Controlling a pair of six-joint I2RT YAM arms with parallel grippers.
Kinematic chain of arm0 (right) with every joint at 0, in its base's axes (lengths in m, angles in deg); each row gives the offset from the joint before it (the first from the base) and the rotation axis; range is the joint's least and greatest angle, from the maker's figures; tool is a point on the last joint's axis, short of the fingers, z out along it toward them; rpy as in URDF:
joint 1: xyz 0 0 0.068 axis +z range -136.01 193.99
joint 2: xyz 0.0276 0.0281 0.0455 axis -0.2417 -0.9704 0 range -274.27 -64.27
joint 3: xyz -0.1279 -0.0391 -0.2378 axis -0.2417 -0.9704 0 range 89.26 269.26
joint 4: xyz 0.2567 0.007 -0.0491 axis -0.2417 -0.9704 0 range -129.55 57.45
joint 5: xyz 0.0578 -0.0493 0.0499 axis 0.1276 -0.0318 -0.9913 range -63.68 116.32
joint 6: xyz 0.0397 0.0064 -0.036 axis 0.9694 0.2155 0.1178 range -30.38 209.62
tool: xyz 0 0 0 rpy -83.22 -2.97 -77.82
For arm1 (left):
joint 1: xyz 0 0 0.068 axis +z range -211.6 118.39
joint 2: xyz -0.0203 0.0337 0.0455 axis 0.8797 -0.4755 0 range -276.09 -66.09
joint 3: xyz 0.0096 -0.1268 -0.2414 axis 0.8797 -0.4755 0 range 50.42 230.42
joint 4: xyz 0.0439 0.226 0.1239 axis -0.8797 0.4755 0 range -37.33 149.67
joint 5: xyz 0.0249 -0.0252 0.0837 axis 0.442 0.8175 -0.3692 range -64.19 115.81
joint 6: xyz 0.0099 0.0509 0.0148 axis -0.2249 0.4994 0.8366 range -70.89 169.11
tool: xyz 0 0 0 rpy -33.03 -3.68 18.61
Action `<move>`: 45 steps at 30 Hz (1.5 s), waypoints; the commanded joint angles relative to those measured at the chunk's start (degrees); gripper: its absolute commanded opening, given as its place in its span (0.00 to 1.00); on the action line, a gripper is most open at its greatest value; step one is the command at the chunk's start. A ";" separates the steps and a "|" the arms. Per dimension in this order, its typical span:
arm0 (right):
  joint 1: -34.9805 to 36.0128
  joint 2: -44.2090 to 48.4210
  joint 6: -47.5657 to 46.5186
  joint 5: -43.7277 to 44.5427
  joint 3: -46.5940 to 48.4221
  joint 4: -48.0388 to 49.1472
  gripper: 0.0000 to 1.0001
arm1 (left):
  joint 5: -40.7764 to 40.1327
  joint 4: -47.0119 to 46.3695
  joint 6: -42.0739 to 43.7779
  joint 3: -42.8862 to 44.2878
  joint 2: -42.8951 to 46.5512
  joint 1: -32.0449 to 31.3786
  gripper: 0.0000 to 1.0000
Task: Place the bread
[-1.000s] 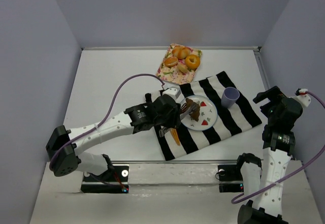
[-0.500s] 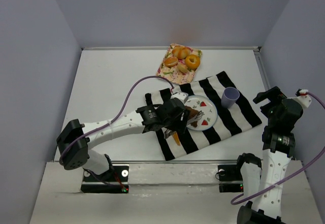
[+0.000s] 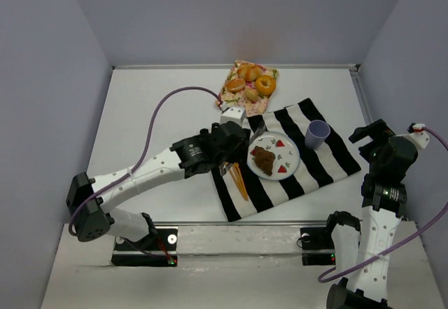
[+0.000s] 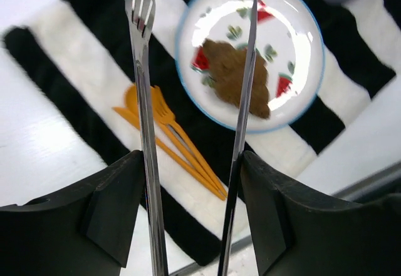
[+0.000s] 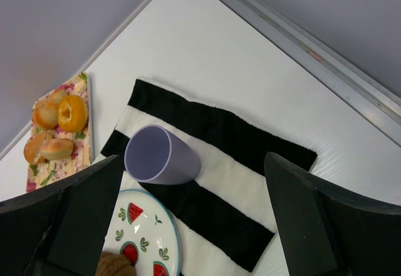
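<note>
Bread, location: the bread (image 3: 263, 160) lies on the plate (image 3: 297, 156), left of centre, resting among the printed watermelon slices; nothing touches it.
Bread, condition: dark brown, rough-surfaced, irregular wedge; appears whole, no crumbs visible.
Left pincer: the left pincer (image 4: 191, 157) has hold of the tongs (image 4: 141, 101), one metal arm lying along each finger; the tong arms stand spread, with nothing caught between them.
Tongs to bread: in the left wrist view the tips hang above the plate and cloth (image 3: 329, 162), clear of the bread.
Right pincer: the right pincer (image 5: 191, 160) is spread wide and empty, parked well apart at the right, looking down on the cup (image 3: 316, 134).
Handling, judged: light, soft and compressible; the crust is likely to crumble under a hard squeeze, but its roughness should resist slipping on smooth metal.
Hold point, judged: across the thicker middle of the wedge, tong arms on the two long flanks; the thin end would probably tear.
Task status, judged: placement looks complete, with the bread set down and released.
Nearby items: orange cutlery (image 3: 239, 181) on the cloth just left of the plate; tray of golden buns (image 3: 250, 85) farther back on the counter (image 3: 161, 106).
</note>
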 commanded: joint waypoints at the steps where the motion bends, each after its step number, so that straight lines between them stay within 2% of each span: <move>1: -0.32 0.59 -0.35 0.06 -0.26 2.51 1.00 | -9.91 -0.35 -0.83 1.24 6.72 7.66 0.67; 2: -0.32 0.50 -0.35 0.06 -0.26 2.51 1.00 | -10.00 -0.80 -0.92 0.45 7.43 9.94 0.64; 3: -0.32 0.42 -0.35 0.14 -0.26 2.51 1.00 | -9.92 -2.02 -0.66 -2.08 8.74 14.75 0.64; 6: -0.32 0.59 -0.43 0.32 -0.26 2.43 1.00 | -10.44 -3.52 -0.57 -6.05 9.90 21.99 0.66; 7: -0.32 0.42 -0.26 0.32 -0.26 2.51 1.00 | -9.83 -4.83 -0.22 -8.94 10.25 26.27 0.66; 11: -0.32 0.24 -0.26 0.67 -0.26 2.43 1.00 | -9.82 -5.28 -4.41 -15.11 9.46 33.68 0.65; 14: -0.32 0.15 -0.17 1.02 -0.17 2.43 1.00 | -9.83 -5.37 -7.07 -19.15 6.74 36.85 0.65; 18: -0.32 -0.11 -0.17 1.20 -0.17 2.51 1.00 | -9.39 -4.50 -11.01 -21.88 0.52 39.06 0.61; 21: -0.32 0.06 -0.08 1.20 -0.17 2.43 1.00 | -7.90 -4.32 -12.25 -23.37 -1.43 39.32 0.65; 25: -0.32 0.15 0.00 1.20 -0.09 2.43 1.00 | -6.31 -3.35 -15.33 -26.62 -0.66 39.32 0.82; 27: -0.32 0.24 0.09 0.76 -0.17 2.43 1.00 | -6.66 -2.39 -17.35 -27.07 0.66 39.41 0.98; 32: -0.32 0.33 0.01 0.59 0.18 2.34 1.00 | -7.80 2.62 -19.29 -24.97 7.78 39.24 0.99; 38: -0.32 1.12 0.44 0.67 1.32 2.34 1.00 | -11.40 6.32 -17.98 -15.58 19.36 38.62 0.99; 40: -0.32 1.64 0.71 0.06 1.58 2.25 1.00 | -11.94 3.44 -15.53 -13.29 24.11 38.62 0.99; 45: -0.32 3.13 -0.43 0.50 0.97 2.16 1.00 | -12.46 -4.48 -11.47 -13.97 31.95 38.62 0.99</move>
